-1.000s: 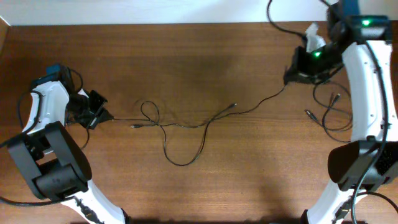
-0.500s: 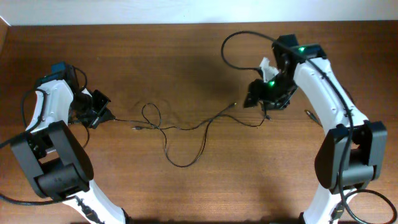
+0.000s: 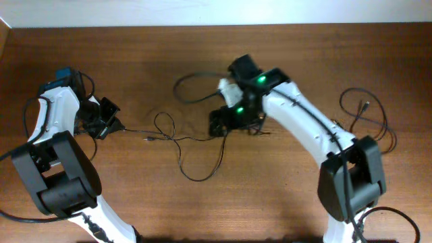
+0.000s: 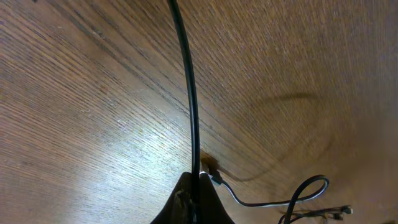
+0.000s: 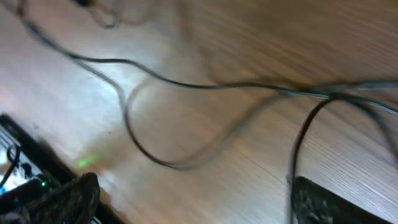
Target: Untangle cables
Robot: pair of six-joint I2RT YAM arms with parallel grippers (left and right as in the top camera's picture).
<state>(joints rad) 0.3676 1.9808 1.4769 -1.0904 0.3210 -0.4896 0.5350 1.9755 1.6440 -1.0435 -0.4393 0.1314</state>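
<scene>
While your left claw (image 3: 110,125) is pinched shut on one end of the tangled cable (image 3: 196,178) at the left of the table (image 3: 135,54), your right claw (image 3: 223,127) hangs mid-frame with its jaws wide apart, just above where strands cross. Watch it: close there and you may catch two strands together, and any pull would cinch the crossing instead of freeing it. The right wrist view is smeared, so your aim is a guess. Pull hard against that left pinch and the end could slip out. Mind the second cable (image 3: 365,105) near the right edge too; a wide sweep could drag it into the mess.
</scene>
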